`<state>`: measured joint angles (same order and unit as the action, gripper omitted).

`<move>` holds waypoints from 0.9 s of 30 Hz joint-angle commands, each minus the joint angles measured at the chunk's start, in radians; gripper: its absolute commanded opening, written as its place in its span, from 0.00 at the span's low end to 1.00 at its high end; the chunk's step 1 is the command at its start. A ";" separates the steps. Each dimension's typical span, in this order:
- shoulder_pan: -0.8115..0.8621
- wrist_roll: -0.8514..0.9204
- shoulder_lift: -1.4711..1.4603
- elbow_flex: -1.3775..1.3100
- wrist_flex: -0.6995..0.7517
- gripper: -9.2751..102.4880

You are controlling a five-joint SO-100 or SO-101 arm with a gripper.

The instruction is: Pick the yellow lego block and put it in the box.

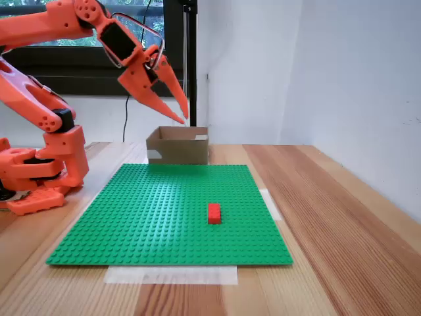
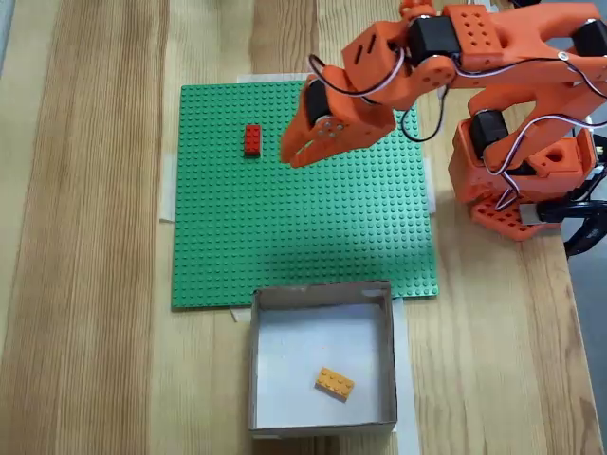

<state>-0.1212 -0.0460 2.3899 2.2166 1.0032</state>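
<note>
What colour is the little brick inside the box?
Yellow-orange brick, seen best in the fixed view looking down into the box.

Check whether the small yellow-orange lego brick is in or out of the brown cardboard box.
In. The small yellow-orange lego brick lies flat on the floor of the brown cardboard box, seen from above.

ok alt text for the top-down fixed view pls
A small yellow-orange plastic lego brick lies inside a low brown cardboard box at the edge of a green studded baseplate. The orange robot arm's gripper hangs above the plate, empty, near a small red lego brick.
</note>
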 commanded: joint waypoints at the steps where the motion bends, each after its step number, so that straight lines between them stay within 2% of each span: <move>1: 0.031 -0.031 0.087 0.064 -0.037 0.09; 27: 0.110 -0.020 0.594 0.604 -0.147 0.08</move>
<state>-0.0215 -0.0644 2.9468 2.7964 0.8774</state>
